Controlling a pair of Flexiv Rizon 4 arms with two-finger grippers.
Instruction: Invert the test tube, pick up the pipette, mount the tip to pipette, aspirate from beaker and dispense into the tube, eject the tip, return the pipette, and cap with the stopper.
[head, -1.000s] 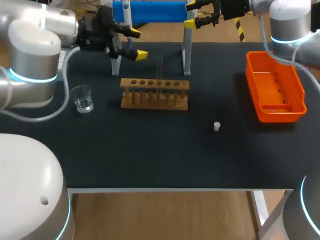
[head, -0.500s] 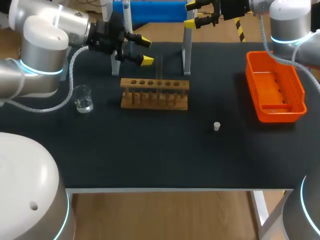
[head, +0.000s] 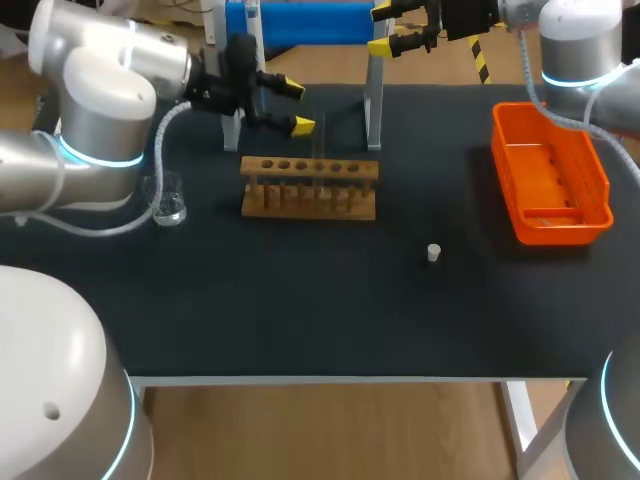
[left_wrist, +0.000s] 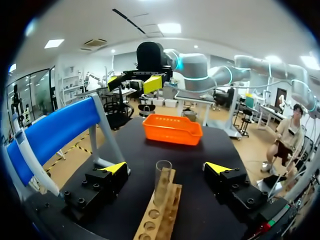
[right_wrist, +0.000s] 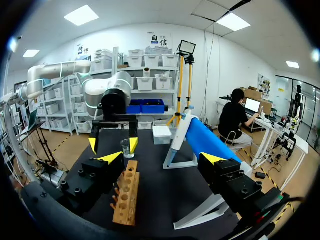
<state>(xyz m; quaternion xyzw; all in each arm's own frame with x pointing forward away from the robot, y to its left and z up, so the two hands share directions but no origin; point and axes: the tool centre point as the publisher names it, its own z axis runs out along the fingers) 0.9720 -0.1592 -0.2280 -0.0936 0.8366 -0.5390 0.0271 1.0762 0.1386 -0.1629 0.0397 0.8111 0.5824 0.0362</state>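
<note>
My left hand (left_wrist: 166, 168) hung wide open and empty, fingers (left_wrist: 107, 180) still short of the test tube (left_wrist: 162, 185) standing in the wooden rack (left_wrist: 157, 220), approaching to grip and invert it; my right hand (head: 383, 28) hovered open, empty, beyond the rack

Blk table (head: 300, 320) w/ rack (head: 309, 188), beaker (head: 166, 198), stopper (head: 434, 252), orange bin (head: 550, 175), pipette stand (head: 373, 110).

Rack (head: 309, 187) mid-bench (head: 300, 320), toward the rear; test tube (head: 322, 140) upright in it; beaker (head: 166, 197) left of rack; stopper (head: 433, 252) right of rack, nearer the front edge; basket (head: 550, 170) far right; pipette stand (head: 372, 110) behind rack; left gripper (head: 296, 106) just left of the tube.
</note>
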